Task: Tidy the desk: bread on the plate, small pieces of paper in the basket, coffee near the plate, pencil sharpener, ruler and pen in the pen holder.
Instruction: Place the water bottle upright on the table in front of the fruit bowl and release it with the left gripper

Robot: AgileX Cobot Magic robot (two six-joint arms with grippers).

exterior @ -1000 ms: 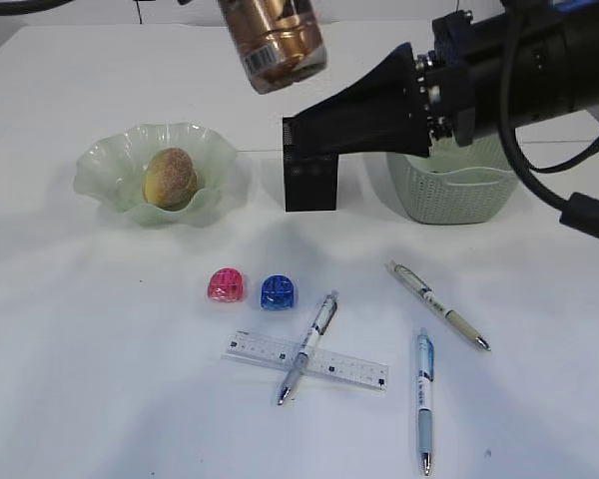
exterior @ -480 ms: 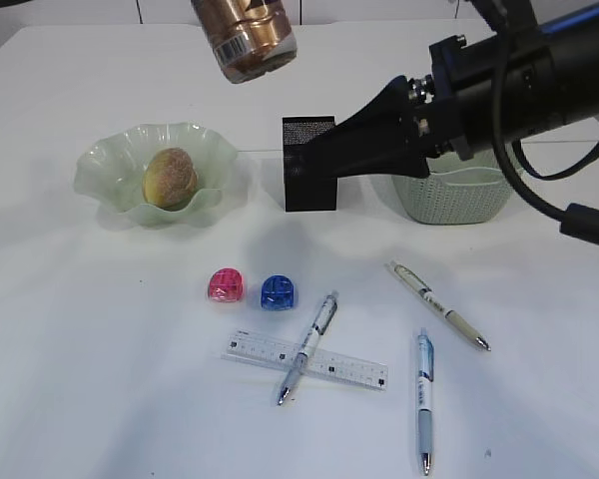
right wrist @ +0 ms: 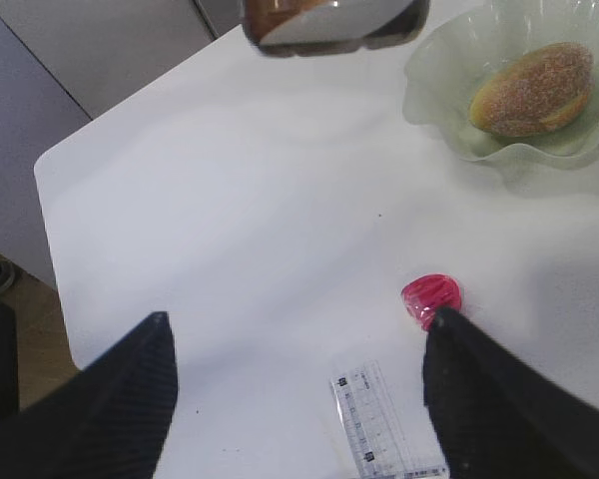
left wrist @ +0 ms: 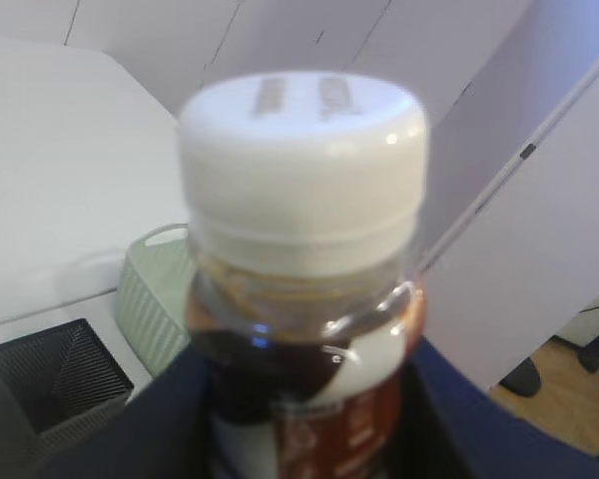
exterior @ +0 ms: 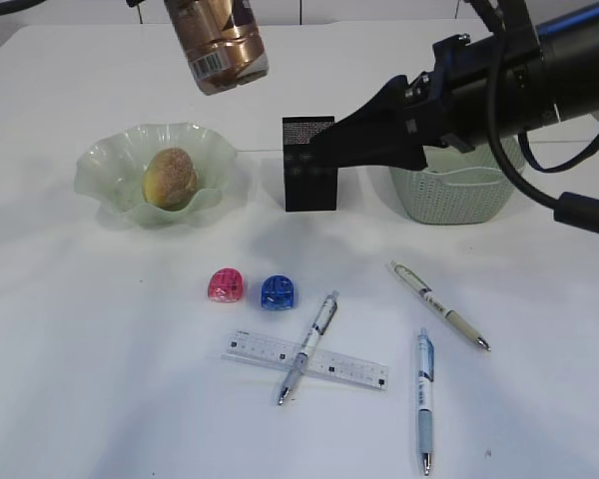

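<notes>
coffee bottle [exterior: 218, 42] aloft above plate [exterior: 98, 165] | left pincer [left wrist: 299, 419] clamped on body below cap | rigid, smooth, liquid-heavy: hold mid-body | right pincer [right wrist: 299, 389] spread, empty

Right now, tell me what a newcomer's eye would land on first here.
First, the coffee bottle held in the air by the left gripper, above and in front of the plate with the bread on it. Next, the big black right arm reaching in from the right, in front of the basket, its jaws open and empty. Pens, a ruler and two sharpeners lie at the front.
</notes>
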